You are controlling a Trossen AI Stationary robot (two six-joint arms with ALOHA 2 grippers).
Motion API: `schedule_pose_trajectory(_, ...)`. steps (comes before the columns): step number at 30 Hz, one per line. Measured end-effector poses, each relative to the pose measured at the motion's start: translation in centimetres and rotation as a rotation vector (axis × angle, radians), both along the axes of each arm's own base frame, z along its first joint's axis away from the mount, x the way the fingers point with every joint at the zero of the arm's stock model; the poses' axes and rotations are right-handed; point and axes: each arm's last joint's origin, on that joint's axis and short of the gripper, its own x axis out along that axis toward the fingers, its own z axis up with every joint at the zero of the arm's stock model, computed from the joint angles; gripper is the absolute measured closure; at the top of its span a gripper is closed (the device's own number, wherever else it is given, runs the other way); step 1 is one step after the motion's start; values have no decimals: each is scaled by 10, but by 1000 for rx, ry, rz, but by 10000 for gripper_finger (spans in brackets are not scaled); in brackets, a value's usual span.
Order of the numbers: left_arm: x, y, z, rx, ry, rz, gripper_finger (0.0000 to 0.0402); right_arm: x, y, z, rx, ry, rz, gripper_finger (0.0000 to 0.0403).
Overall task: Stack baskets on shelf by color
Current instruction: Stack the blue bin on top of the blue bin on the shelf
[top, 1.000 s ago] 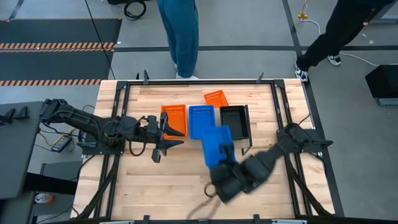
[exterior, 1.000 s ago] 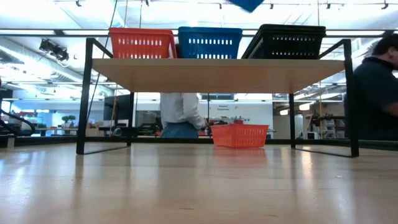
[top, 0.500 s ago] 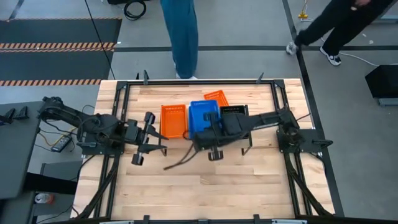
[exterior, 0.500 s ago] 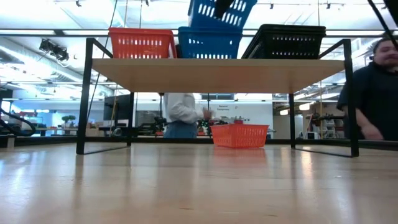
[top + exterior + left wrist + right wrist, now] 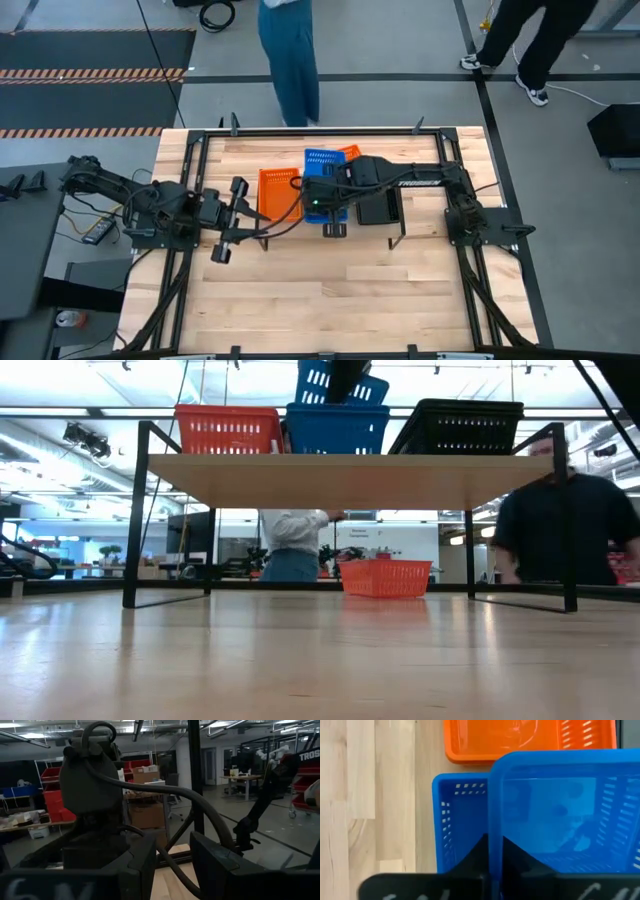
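We saw the right gripper (image 5: 492, 857) clenched on the near rim of a blue basket (image 5: 555, 815), held tilted just above another blue basket (image 5: 462, 820) on the shelf (image 5: 350, 478). The left gripper (image 5: 232, 220) waited parted, empty, beside the shelf.

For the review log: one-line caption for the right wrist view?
Right gripper pinches a blue basket's rim, above another blue basket.
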Motion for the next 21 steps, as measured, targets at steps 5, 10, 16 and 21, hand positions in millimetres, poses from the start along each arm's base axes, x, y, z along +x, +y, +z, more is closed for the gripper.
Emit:
schedule_pose_trajectory(5,0,0,0,-1,-3,0,276,0,-2,0,1,0,2,332)
schedule_pose_trajectory(10,0,0,0,-1,-3,0,276,0,0,0,4,-2,-1,279)
schedule_pose_trajectory(16,0,0,1,-2,-7,0,276,-1,9,0,45,-2,6,249)
schedule_pose_trajectory(21,0,0,1,-2,-7,0,276,-1,11,0,45,-3,10,251)
